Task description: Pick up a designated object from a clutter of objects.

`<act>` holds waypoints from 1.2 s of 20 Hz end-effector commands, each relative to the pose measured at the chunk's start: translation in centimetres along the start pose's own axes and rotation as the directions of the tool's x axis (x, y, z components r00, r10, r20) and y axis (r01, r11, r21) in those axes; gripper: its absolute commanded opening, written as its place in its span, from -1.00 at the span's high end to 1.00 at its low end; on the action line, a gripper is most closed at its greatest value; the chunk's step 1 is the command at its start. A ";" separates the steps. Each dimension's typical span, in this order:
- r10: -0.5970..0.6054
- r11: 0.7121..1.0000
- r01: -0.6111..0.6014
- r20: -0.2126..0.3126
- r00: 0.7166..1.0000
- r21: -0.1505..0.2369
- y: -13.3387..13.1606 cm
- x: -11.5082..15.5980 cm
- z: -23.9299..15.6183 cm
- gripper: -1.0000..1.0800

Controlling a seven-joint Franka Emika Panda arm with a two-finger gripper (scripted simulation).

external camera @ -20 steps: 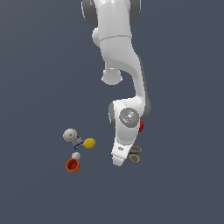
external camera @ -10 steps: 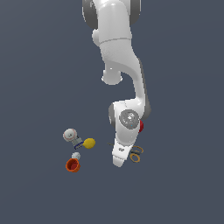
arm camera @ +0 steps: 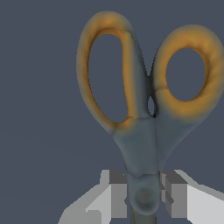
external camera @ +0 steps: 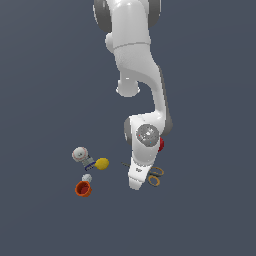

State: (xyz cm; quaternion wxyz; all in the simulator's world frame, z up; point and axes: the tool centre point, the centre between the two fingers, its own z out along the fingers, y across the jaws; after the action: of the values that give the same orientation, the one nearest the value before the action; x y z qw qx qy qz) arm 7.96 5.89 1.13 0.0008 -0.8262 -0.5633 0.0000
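The scissors [arm camera: 144,131] fill the wrist view, two orange-yellow loop handles above a grey pivot. My gripper [arm camera: 144,197] is shut on them, with a grey finger pad [arm camera: 116,192] pressed against each side of the pivot. In the exterior view the scissors [external camera: 156,176] lie low beside the white hand, only the handle loops showing on its exterior-view right. The hand hides the fingertips and most of the blades there. The rest of the clutter lies to the exterior view's left.
A red ball [external camera: 161,145] peeks out behind the wrist. To the exterior view's left sit a yellow lemon [external camera: 102,163], a white baseball [external camera: 79,154], an orange cup [external camera: 83,189] and small white-blue pieces [external camera: 87,177].
The arm has stayed low over the scissors. The handle loops have shifted very slightly toward the exterior view's right.
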 end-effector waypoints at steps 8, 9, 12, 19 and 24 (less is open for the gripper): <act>0.001 1.000 -0.001 0.000 1.000 -0.002 -0.7 -2.7 -2.6 1.00; 0.001 1.000 -0.001 0.000 1.000 -0.002 -0.9 -3.2 -3.1 1.00; 0.001 1.000 -0.001 0.000 1.000 -0.002 -1.4 -4.9 -4.7 1.00; 0.002 1.000 -0.002 0.002 1.000 -0.002 -2.8 -10.0 -9.5 1.00; 0.002 1.000 -0.002 0.002 1.000 -0.002 -3.9 -13.7 -13.1 1.00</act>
State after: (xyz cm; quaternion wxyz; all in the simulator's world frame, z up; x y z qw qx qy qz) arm 0.06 -4.53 13.09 -0.0002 -0.8268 -0.5624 0.0005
